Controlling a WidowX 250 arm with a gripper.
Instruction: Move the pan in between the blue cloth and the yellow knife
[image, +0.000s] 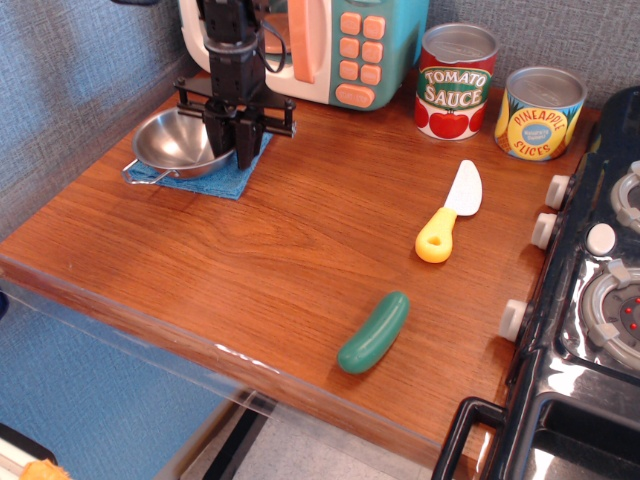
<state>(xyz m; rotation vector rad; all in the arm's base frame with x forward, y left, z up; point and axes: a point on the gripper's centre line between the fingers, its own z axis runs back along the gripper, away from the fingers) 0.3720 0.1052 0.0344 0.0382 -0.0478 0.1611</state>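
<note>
While vertical, end effector (231, 147) pinching pan (180, 145) rim

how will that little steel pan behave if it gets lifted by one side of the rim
The pan looks thin and shiny, so probably light but slippery in the gripper. Gripped at one side of the rim, it may tilt. It sits on the blue cloth, which is soft and could drag along if the pan is slid.

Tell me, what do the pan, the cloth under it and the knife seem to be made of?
Pan: polished metal, probably steel; it shines and mirrors its surroundings.
Blue cloth: soft, fuzzy fabric, likely terry.
Yellow knife: smooth matte plastic, with uniform yellow and white colour.
</note>
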